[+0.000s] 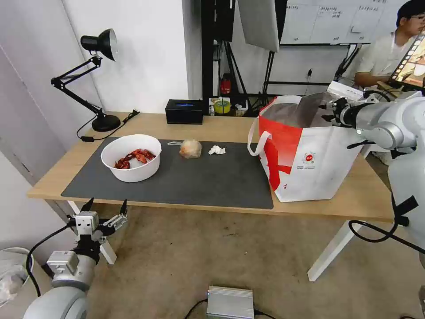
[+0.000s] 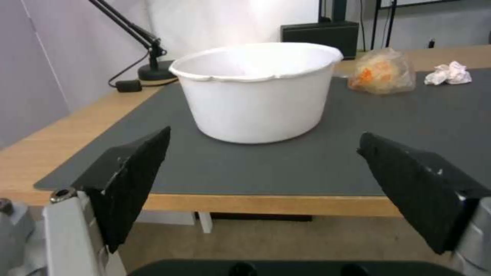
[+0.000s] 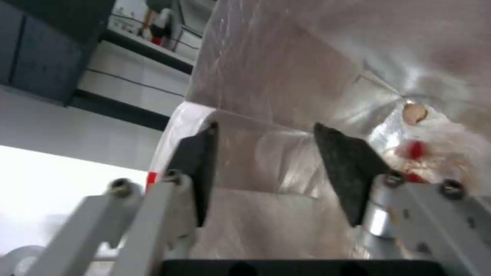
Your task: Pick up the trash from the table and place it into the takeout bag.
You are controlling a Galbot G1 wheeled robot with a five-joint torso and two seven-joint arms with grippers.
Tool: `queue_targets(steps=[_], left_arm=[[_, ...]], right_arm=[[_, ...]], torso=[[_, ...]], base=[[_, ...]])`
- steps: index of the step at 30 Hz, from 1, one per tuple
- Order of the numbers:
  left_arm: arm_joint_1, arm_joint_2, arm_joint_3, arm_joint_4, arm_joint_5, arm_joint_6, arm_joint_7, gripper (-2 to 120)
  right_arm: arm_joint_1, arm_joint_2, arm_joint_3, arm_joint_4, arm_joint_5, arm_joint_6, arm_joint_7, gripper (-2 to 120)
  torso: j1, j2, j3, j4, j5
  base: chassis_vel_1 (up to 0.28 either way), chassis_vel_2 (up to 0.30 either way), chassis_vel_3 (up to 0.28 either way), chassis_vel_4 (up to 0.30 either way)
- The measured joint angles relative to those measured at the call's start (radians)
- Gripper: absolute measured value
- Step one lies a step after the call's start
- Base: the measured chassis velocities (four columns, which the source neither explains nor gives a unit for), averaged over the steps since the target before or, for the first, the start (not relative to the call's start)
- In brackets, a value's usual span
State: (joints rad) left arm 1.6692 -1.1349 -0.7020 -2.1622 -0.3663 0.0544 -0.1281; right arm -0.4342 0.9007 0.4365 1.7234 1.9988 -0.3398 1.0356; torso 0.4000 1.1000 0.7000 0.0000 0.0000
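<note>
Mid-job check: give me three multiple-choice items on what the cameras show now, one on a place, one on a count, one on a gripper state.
1. Where is the right gripper?
A. At the open top of the takeout bag
B. Over the white bowl
C. Beside the desk lamp

2. How many trash items lie on the dark grey mat?
A. One
B. Three
C. Five

3. How is the left gripper?
A. Shut on the tissue
B. Shut on the bowl's rim
C. Open, empty, below the table's front edge

Answers:
1 A: the right wrist view looks into the bag's foil lining.
2 B: the bowl, the wrapped lump and the tissue.
3 C: the left wrist view shows its fingers spread with nothing between, facing the bowl.
</note>
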Motion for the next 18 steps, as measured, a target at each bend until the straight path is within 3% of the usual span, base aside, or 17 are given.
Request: queue_targets(steps=[6, 10, 16, 18], left_arm=[[-0.007, -0.001, 0.004, 0.004, 0.000, 0.000, 0.000, 100], [-0.013, 0.000, 0.000, 0.006, -0.003, -0.005, 0.001, 100], [-0.013, -0.004, -0.006, 0.012, -0.004, -0.021, 0.001, 100], [-0.012, -0.006, -0.013, 0.012, -0.005, -0.024, 0.001, 100]], right_arm=[[-0.043, 0.001, 0.000, 0.039, -0.104, 0.049, -0.170, 71], [-0.108, -0.014, -0.025, 0.091, -0.289, 0.123, -0.444, 90], [-0.162, -0.034, -0.059, 0.159, -0.428, 0.190, -0.606, 100], [-0.210, -0.047, -0.081, 0.197, -0.512, 0.237, -0.722, 100]], torso=[[0.000, 0.000, 0.000, 0.0001, -0.0001], [0.000, 0.000, 0.000, 0.0000, 0.0000], [0.000, 0.000, 0.000, 0.0001, -0.0001], [0.000, 0.000, 0.000, 0.0002, -0.0002]], base=[[0.000, 0.000, 0.000, 0.000], [0.000, 0.000, 0.000, 0.000], [0.000, 0.000, 0.000, 0.000], [0.000, 0.000, 0.000, 0.000]])
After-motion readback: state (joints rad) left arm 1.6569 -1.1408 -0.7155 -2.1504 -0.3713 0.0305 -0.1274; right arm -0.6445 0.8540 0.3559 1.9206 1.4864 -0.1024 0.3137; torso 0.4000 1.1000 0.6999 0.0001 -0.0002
